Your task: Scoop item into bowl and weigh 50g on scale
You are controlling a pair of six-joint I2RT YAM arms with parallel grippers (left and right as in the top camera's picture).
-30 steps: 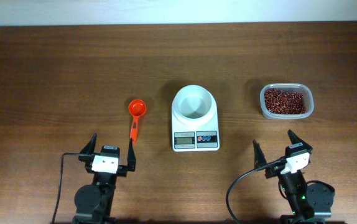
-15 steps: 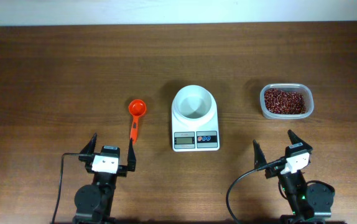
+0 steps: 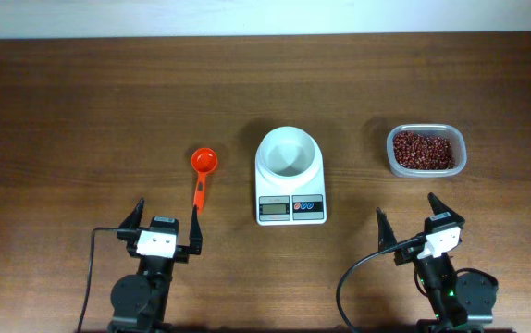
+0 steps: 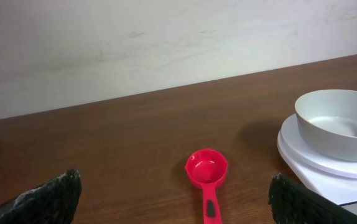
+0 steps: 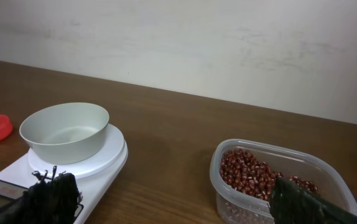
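Lettering "SF-4" — cut off — is seen on the small white rectangular digital scale (image 4: pixel 315 167); both arms' jaws are spread, empty.

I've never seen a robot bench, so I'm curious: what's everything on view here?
table: one, brown wood, under everything
scoop: one, orange-red, left of the scale
scale: one, white, table centre
bowl: one, white, empty, on the scale
tub: one, clear, right of the scale
beans: many, reddish-brown, in the tub
wall: one, off-white, behind the table
left claw: one, black, open, near the scoop's handle
right claw: one, black, open, nearer than the tub
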